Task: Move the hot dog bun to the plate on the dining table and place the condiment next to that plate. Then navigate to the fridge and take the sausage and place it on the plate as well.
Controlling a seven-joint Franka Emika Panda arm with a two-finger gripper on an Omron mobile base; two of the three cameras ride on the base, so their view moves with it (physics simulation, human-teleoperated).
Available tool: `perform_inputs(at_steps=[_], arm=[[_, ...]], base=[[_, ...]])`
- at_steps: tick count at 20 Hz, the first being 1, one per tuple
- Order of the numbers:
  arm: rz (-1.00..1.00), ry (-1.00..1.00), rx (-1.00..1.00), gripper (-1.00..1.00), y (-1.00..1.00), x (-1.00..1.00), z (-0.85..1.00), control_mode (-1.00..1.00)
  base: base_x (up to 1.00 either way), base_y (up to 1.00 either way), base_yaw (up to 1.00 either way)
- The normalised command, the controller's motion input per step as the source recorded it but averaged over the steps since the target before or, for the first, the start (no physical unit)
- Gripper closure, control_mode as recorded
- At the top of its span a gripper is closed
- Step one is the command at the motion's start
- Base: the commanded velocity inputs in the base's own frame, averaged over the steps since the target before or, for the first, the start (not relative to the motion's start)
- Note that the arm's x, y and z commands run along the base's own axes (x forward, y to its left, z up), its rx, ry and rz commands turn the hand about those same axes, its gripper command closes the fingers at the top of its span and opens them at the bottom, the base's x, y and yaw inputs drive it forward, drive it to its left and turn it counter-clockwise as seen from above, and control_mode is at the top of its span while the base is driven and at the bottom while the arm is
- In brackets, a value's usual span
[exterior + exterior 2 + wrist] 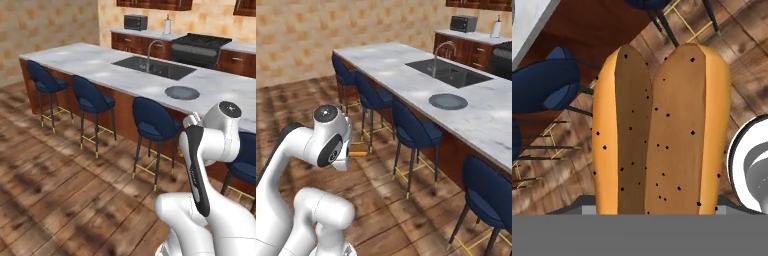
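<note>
No readable text, label, brand, number or sign stands on anything in these views.

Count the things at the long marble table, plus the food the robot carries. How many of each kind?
blue stools: 4
plate: 1
sink: 1
tap: 1
bun: 1
Total: 8

The tabletop [100,62] is smooth white-grey marble; just beside its dark metal sink [155,67] lies a matt grey-blue plate [182,92]. The hot dog bun [662,135] looks matt, speckled.
</note>
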Motion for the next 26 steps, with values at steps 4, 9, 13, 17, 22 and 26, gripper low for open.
perform_inputs(at_steps=[4,9,13,17,22,26], arm=[[0.00,0.00,0.00,1.00,0.00,0.00,0.00,1.00],[0.00,0.00,0.00,1.00,0.00,0.00,0.00,1.00],[0.00,0.00,0.00,1.00,0.00,0.00,0.00,1.00],[0.00,0.00,0.00,1.00,0.00,0.00,0.00,1.00],[0.00,0.00,0.00,1.00,0.00,0.00,0.00,1.00],[0.00,0.00,0.00,1.00,0.00,0.00,0.00,1.00]], base=[[0.93,0.72,-0.48],[0.93,0.70,-0.48],[0.95,0.68,-0.48],[1.00,0.50,-0.45],[1.00,0.40,-0.46],[0.90,0.24,-0.50]])
